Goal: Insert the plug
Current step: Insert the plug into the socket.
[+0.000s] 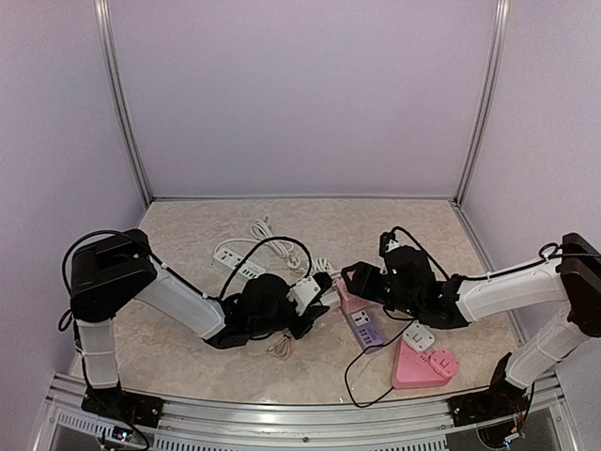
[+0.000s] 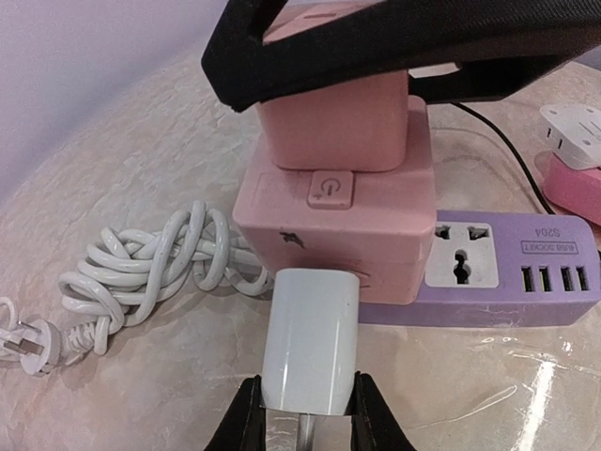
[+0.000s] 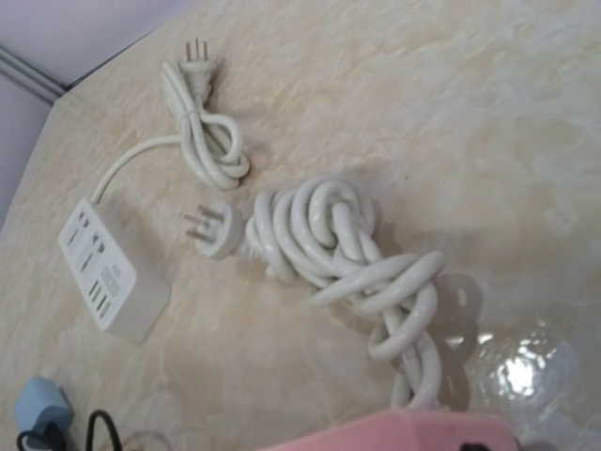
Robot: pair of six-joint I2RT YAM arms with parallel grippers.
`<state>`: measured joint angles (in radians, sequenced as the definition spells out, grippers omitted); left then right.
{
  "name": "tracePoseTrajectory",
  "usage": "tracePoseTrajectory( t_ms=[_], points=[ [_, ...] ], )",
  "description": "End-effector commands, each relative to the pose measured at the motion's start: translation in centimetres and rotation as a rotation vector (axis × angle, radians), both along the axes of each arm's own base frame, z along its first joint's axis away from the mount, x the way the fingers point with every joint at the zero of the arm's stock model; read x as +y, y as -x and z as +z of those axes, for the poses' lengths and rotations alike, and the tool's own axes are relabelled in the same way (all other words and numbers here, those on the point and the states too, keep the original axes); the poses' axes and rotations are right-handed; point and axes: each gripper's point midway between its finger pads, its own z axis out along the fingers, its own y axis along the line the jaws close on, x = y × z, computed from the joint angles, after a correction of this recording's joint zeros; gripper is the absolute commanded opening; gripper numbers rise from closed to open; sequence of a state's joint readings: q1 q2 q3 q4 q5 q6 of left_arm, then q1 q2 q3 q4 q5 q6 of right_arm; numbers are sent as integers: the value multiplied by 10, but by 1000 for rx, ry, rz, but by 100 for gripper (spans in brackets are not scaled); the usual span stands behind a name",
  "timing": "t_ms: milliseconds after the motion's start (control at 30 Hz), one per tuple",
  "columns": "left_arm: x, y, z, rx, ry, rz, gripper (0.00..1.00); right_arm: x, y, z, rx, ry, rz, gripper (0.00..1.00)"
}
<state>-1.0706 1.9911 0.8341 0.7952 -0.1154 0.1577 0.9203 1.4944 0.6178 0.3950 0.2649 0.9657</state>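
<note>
My left gripper (image 2: 307,413) (image 1: 317,299) is shut on a white plug (image 2: 310,343) (image 1: 305,292), its black fingers pinching the plug's near end. The plug's far end rests against the near side face of the pink socket block (image 2: 338,225) (image 1: 351,303), just below its power button (image 2: 329,188). Its prongs are hidden. The block joins a purple strip (image 2: 512,272) (image 1: 367,331) with one socket and several USB ports. My right gripper (image 1: 357,280) reaches in from the right and is shut on the block's upper pink part; one black finger (image 2: 310,47) wraps over it. The block's pink edge (image 3: 404,437) fills the bottom of the right wrist view.
A knotted white cable (image 3: 347,254) (image 2: 150,268) lies left of the pink block. Farther back is a white power strip (image 1: 237,261) (image 3: 113,272) with its coiled lead. At the front right stands a pink triangular socket (image 1: 424,365) with a white plug (image 1: 418,335) on it, trailing a black cable (image 1: 362,376).
</note>
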Motion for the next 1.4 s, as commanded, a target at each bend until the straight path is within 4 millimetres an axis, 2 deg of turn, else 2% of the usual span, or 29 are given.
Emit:
tracePoseTrajectory(
  t_ms=[0, 267, 400, 500, 633, 733, 1000, 1133, 1367],
  points=[
    [-47, -3, 72, -71, 135, -105, 0, 40, 131, -90, 432, 81, 483, 66],
    [-66, 3, 91, -70, 106, -183, 0, 36, 132, -94, 413, 113, 495, 66],
    [-76, 6, 110, -94, 131, -233, 0, 33, 132, -97, 412, 96, 479, 66],
    [-81, 6, 111, -85, 138, -242, 0, 29, 131, -97, 406, 92, 467, 66],
    [-85, 11, 102, -68, 119, -274, 0, 26, 132, -91, 401, 81, 466, 66],
    [-78, 22, 86, -38, 84, -308, 0, 23, 124, -77, 364, 92, 450, 66],
    [-46, 35, 74, -62, -28, -343, 0, 0, 101, -35, 264, 218, 358, 70],
    [-34, 45, 72, -42, -58, -367, 0, -5, 97, -29, 239, 255, 345, 70],
    [-40, 52, 71, -50, -44, -383, 0, 6, 88, -24, 209, 333, 380, 75]
  ],
)
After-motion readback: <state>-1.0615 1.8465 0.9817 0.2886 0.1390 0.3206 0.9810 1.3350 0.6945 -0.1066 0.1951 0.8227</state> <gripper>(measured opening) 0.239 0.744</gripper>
